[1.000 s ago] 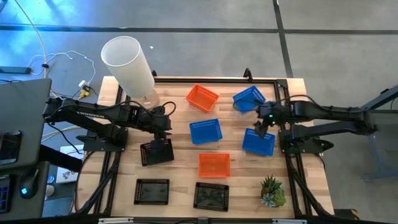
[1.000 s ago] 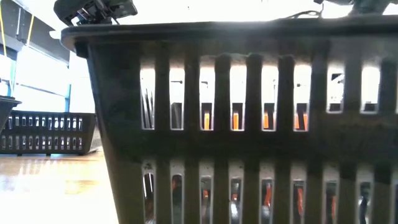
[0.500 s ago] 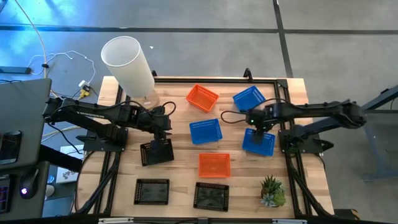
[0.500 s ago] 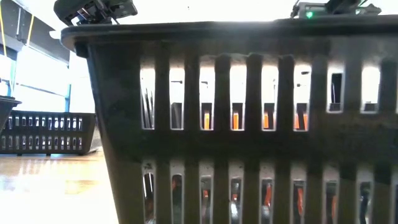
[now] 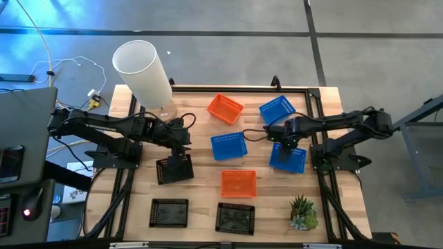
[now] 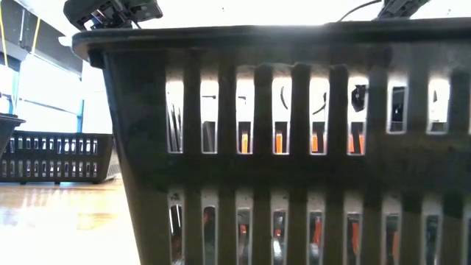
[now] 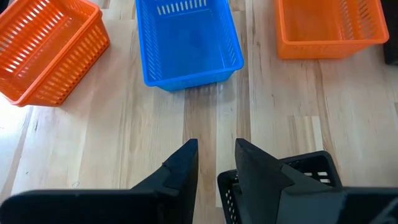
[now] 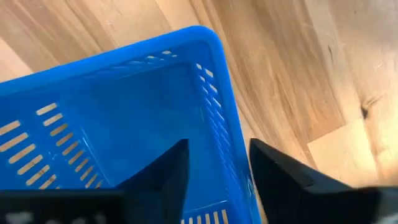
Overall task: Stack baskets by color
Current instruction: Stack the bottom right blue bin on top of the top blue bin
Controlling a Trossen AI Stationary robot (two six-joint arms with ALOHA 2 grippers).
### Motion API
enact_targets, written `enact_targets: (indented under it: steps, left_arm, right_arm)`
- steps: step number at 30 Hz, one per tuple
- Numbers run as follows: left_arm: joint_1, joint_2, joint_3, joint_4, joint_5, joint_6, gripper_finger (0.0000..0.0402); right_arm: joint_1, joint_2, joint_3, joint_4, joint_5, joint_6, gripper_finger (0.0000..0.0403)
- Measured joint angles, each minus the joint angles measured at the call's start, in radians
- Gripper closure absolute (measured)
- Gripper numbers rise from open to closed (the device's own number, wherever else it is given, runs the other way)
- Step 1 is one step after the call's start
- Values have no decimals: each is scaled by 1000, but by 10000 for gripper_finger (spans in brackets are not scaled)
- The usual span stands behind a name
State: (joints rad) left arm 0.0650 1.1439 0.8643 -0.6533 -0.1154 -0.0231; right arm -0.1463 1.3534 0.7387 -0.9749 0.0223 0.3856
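My left gripper (image 5: 181, 151) is at the table's left, part open above a black basket (image 5: 174, 169). My right gripper (image 5: 282, 143) points down over the far-left corner of a blue basket (image 5: 289, 159) at the right. It is open, with one finger inside the basket and one outside its rim (image 8: 225, 118). Two more blue baskets (image 5: 228, 145) (image 5: 277, 108) and two orange ones (image 5: 225, 108) (image 5: 238, 182) stand on their bottoms mid-table. Two black baskets (image 5: 169, 213) (image 5: 235, 218) stand at the near edge. My left gripper (image 7: 216, 146) has nothing between its fingers. It comes slanting down from the table's left. The black basket sits flat on the table below it.
A tall white cylinder lamp (image 5: 144, 72) stands at the far left corner and a small potted plant (image 5: 302, 212) at the near right. In the low view the near black basket (image 6: 280, 147) fills most of the picture. Bare wood lies between the baskets.
My right gripper has gone down and a little toward the table's near edge, tipping to point straight down, and now stands over the blue basket's corner. My left gripper and the black basket below it have kept still.
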Motion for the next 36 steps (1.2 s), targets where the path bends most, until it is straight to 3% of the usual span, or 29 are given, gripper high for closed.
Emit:
enact_targets:
  steps: [9, 21, 36]
  left_arm:
    - [0, 0, 0, 0, 0, 0, 308]
    - [0, 0, 0, 0, 0, 0, 308]
    - [0, 0, 0, 0, 0, 0, 308]
  right_arm:
    - [0, 9, 0, -2, -1, -1, 394]
    - [0, 9, 31, -52, 10, -59, 401]
    - [-51, 9, 352, -216, 249, -311, 402]
